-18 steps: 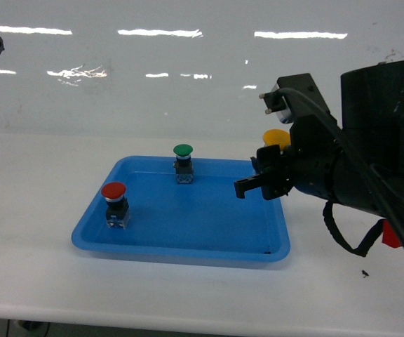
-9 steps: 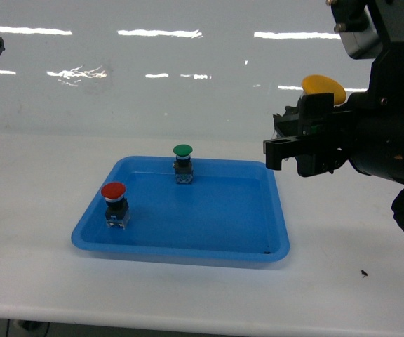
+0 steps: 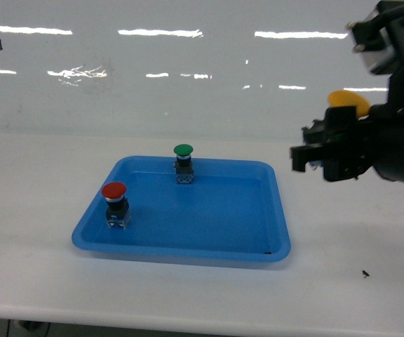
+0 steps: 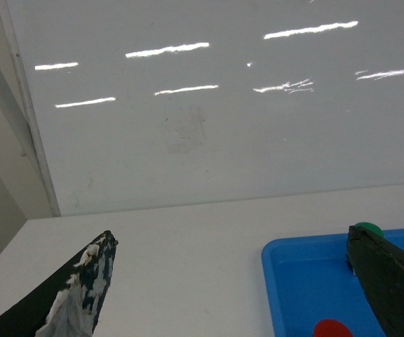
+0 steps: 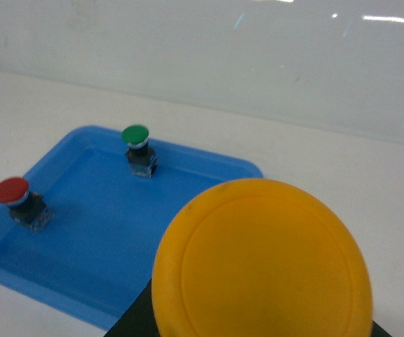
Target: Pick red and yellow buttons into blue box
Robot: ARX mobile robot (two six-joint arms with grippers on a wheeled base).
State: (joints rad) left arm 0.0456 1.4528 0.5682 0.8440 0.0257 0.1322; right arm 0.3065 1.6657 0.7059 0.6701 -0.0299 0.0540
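The yellow button's cap (image 3: pixel 344 101) sticks up from my right gripper (image 3: pixel 330 152), which is shut on it and held in the air to the right of the shallow blue tray (image 3: pixel 209 214). In the right wrist view the yellow cap (image 5: pixel 261 263) fills the lower frame and hides the fingers. The red button (image 3: pixel 115 203) stands upright in the tray's left part. My left gripper (image 4: pixel 233 284) is open with nothing between its fingers, and the red cap (image 4: pixel 332 328) shows by its right finger. The blue tray is in view.
A green-capped button (image 3: pixel 183 163) stands at the back of the tray, also in the right wrist view (image 5: pixel 137 149). The white table (image 3: pixel 342 239) runs to a glossy white wall behind. A small dark speck (image 3: pixel 364 273) lies near the front right.
My right gripper has lifted the yellow button from the tray's right rim and carried it rightward, away from the tray. The red and green buttons have not moved.
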